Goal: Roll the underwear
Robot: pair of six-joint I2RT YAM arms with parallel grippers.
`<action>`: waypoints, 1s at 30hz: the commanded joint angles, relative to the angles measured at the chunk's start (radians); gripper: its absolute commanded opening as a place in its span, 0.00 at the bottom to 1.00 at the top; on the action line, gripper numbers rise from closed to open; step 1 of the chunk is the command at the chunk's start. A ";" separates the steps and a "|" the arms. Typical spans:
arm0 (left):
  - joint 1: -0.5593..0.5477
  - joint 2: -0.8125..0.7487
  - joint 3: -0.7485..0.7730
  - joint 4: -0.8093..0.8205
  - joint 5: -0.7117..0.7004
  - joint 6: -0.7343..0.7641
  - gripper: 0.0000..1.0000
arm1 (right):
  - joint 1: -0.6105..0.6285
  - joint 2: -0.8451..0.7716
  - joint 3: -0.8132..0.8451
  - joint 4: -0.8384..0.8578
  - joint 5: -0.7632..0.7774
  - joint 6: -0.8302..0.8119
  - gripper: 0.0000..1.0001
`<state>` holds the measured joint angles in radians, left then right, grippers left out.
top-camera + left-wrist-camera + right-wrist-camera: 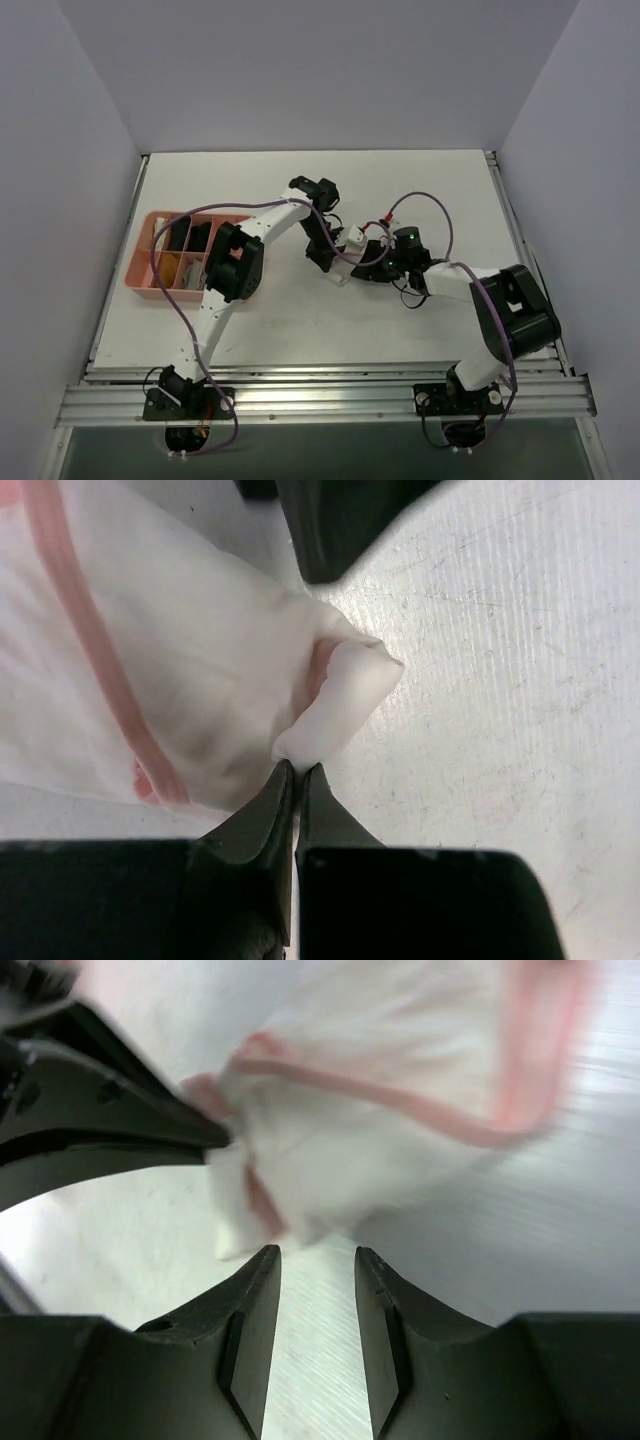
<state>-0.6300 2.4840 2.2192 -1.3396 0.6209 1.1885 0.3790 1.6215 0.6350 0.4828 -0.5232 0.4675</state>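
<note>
Near the middle of the counter (300,320), the underwear (352,240) is found between the wrists of the two arms. In the top view it is a small pale heap, hard to separate from the white surface.

In the left wrist view the underwear (180,660) is seen crumpled on the counter (500,680). Its pink-red trim runs as a band down the left part of the cloth. A bunched fold at the cloth's right edge is pinched by the jaws of the left arm (235,270), which are closed on it with only a sliver of white fabric caught at the tips.

In the right wrist view the underwear (380,1130) is blurred and lies just beyond the jaws of the right arm (510,310). These jaws are parted, and only bare counter (560,1240) is seen between them. Whether their tips touch the cloth cannot be told. A dark finger (100,1130) of the left arm's jaws enters that view from the left, its tip against the edge of the cloth.

At the left side of the counter, well apart from the underwear, a pink divided tray (145,250) is seen, with dark and beige rolled garments in its compartments.
</note>
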 commanded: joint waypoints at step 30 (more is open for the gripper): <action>-0.040 0.148 0.158 -0.314 -0.017 -0.161 0.02 | 0.507 -0.764 0.060 -0.516 1.121 0.108 0.41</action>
<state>-0.6682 2.5671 2.3722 -1.3651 0.6003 1.0473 0.8299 0.8314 0.6022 -0.0437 0.5499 0.6865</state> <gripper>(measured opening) 0.052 0.413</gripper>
